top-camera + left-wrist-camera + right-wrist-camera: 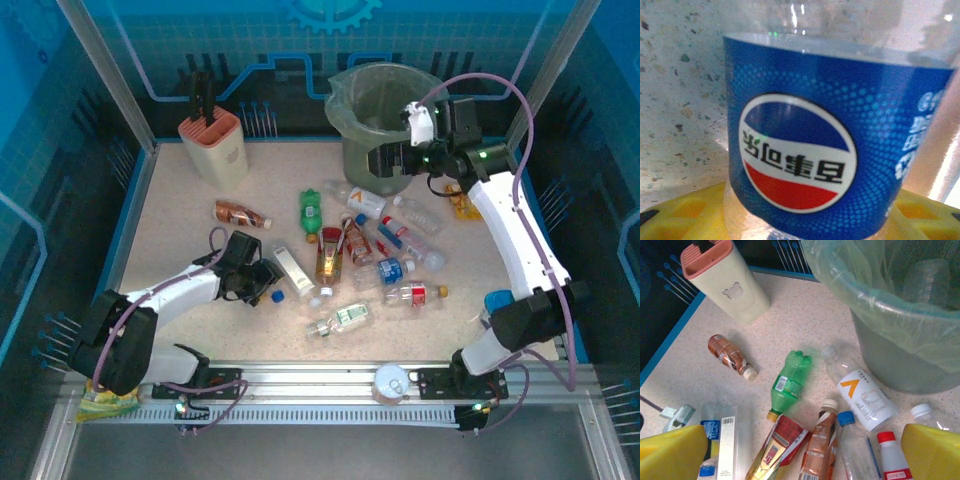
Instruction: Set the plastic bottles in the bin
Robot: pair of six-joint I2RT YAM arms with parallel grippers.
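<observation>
A clear bottle with a blue Pepsi label [800, 150] lies on the table between my left gripper's [260, 282] yellow fingers [680, 212], which press its sides; its blue cap [277, 296] pokes out. My right gripper [388, 160] hangs open and empty by the front rim of the grey bin [352, 100], and its fingers [670, 455] frame the pile below. One clear bottle [925, 282] lies inside the bin [900, 365]. Several bottles lie mid-table, among them a green one [790, 380], an amber one [727, 354] and a white-labelled one [865, 395].
A peach-pink knife block [213, 148] stands at the back left. A yellow snack bag [462, 203] lies right of the bin, and another bag [105, 400] sits at the near left corner. A round tin [390, 382] rests on the front rail.
</observation>
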